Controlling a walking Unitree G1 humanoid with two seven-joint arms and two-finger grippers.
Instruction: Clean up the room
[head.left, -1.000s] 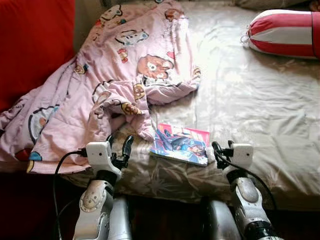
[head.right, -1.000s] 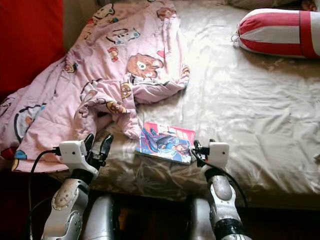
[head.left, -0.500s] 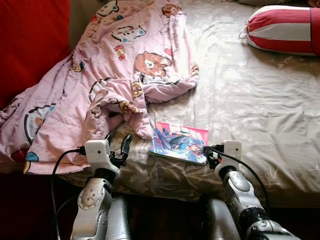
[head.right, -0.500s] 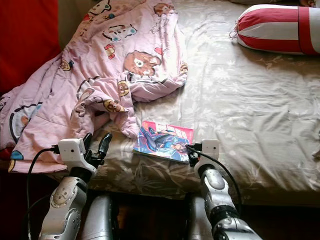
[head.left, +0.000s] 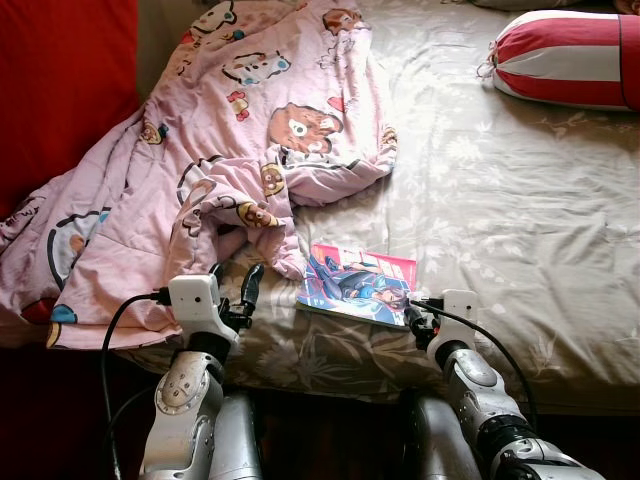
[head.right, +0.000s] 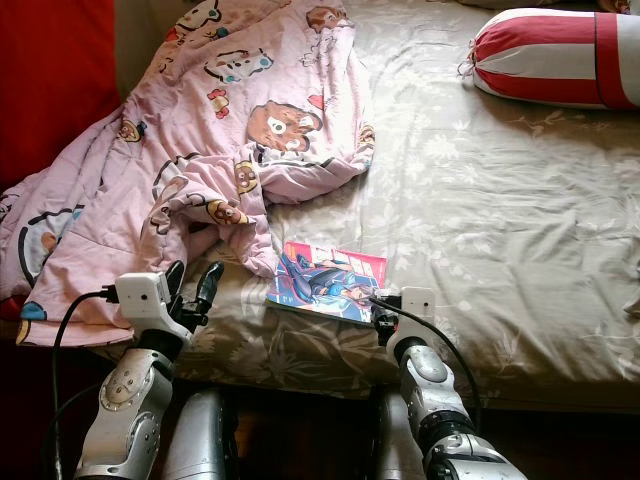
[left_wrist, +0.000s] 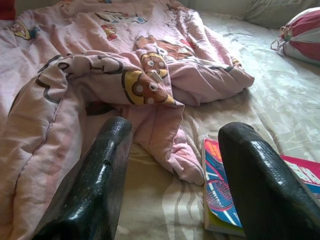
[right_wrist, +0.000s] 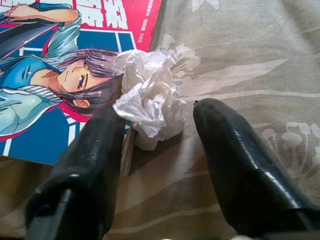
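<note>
Right pincer (right_wrist: 157, 165) drawn lower and nearer the bed (head.left: 520, 200) edge than a second ago, fingers spread either side of crumpled white tissue (right_wrist: 147, 102) lying against comic book (head.left: 357, 284) corner, left pincer (left_wrist: 170, 180) unmoved, spread, level beside pink quilt (head.left: 230, 150) hem.

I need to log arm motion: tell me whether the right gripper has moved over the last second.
Yes. The right gripper has shifted leftward to the comic book's corner, its open fingers flanking the crumpled tissue.
</note>
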